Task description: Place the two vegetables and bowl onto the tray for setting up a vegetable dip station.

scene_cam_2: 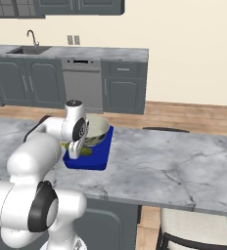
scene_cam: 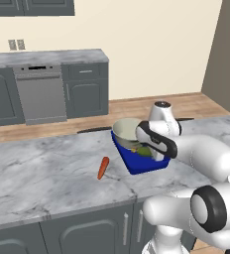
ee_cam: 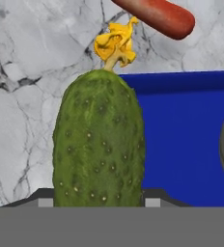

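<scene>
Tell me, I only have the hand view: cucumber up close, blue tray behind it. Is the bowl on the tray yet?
Observer: Yes. In the left base view the bowl sits inside the tray, at its far end.
Operator: A carrot end shows at my top edge. Is the whole thing off the tray?
Observer: Yes. The whole carrot lies on the marble counter, left of the tray in that view and not touching it.
</scene>
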Available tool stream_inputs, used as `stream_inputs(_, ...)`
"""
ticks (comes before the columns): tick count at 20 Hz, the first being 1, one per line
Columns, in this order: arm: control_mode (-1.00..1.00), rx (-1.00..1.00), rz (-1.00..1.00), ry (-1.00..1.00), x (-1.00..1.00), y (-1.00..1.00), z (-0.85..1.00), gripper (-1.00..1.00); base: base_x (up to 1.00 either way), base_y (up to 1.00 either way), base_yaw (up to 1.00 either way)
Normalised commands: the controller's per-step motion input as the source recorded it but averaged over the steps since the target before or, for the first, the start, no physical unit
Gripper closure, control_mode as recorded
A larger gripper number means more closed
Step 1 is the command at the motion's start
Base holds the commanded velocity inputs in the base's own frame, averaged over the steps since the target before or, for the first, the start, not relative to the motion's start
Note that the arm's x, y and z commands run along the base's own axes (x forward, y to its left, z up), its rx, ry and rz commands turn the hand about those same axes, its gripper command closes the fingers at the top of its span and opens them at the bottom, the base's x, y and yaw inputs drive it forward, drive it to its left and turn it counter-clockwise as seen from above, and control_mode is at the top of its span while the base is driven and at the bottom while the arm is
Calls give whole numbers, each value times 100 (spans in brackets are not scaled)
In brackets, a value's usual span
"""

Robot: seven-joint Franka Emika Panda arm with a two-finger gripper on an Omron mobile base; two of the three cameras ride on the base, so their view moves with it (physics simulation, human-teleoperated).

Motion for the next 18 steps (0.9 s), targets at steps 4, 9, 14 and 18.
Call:
stream_inputs(4, -100, 0, 0, 0, 0, 7, -9, 100, 0, 0, 0)
stream_inputs(9, -100, 0, 0, 0, 0, 7, -10, 100, 0, 0, 0)
stream_inputs(14, -100, 0, 0, 0, 0, 0, -8, 100, 0, 0, 0)
stream_inputs(18, -100, 0, 0, 0, 0, 0, -6, 100, 0, 0, 0)
